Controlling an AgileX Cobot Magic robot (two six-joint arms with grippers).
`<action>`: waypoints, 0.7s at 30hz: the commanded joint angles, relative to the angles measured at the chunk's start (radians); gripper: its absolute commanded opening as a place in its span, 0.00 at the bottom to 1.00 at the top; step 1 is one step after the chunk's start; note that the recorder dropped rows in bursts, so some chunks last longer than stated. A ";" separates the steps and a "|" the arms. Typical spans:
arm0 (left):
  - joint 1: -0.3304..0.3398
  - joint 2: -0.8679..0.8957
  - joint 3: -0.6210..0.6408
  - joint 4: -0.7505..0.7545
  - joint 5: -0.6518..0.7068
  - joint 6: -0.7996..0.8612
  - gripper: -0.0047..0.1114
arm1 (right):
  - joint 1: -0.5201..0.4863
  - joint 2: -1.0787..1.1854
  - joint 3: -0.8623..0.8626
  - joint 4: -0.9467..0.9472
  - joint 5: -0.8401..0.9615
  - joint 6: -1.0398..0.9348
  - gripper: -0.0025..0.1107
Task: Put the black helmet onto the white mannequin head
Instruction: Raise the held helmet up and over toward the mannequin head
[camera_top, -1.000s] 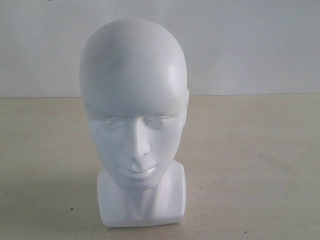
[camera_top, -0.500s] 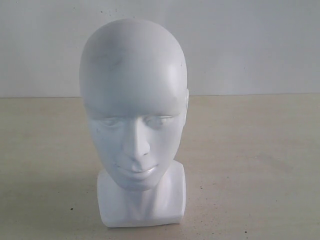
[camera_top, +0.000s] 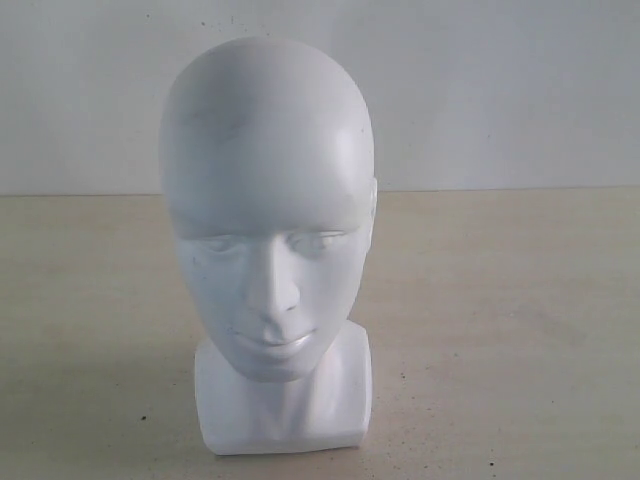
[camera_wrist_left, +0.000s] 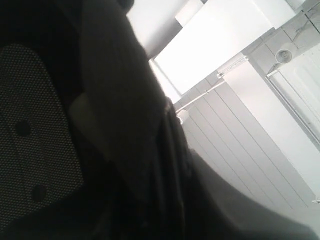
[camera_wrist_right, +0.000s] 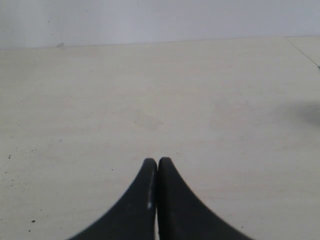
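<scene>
The white mannequin head (camera_top: 268, 200) stands upright on its squarish base on the beige table (camera_top: 500, 320), face toward the exterior camera and bare on top. The black helmet (camera_wrist_left: 115, 125) fills the left wrist view from very close: dark shell, straps and mesh padding (camera_wrist_left: 35, 135), with the ceiling behind it. It is up off the table on my left gripper, whose fingers are lost in the dark. My right gripper (camera_wrist_right: 158, 161) is shut and empty, low over bare table. Neither arm nor the helmet shows in the exterior view.
A white wall runs behind the table's far edge (camera_top: 500, 188). White ceiling panels and a rail (camera_wrist_left: 240, 115) show past the helmet. A table seam (camera_wrist_right: 302, 50) lies at the far right of the right wrist view.
</scene>
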 joint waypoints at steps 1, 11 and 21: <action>-0.064 0.014 -0.022 -0.087 -0.063 0.032 0.08 | 0.001 -0.005 0.000 -0.001 -0.003 -0.003 0.02; -0.100 0.038 -0.022 -0.110 -0.063 0.150 0.08 | 0.001 -0.005 0.000 -0.001 -0.003 -0.003 0.02; -0.224 0.132 -0.031 -0.200 -0.063 0.217 0.08 | 0.001 -0.005 0.000 -0.001 -0.003 -0.003 0.02</action>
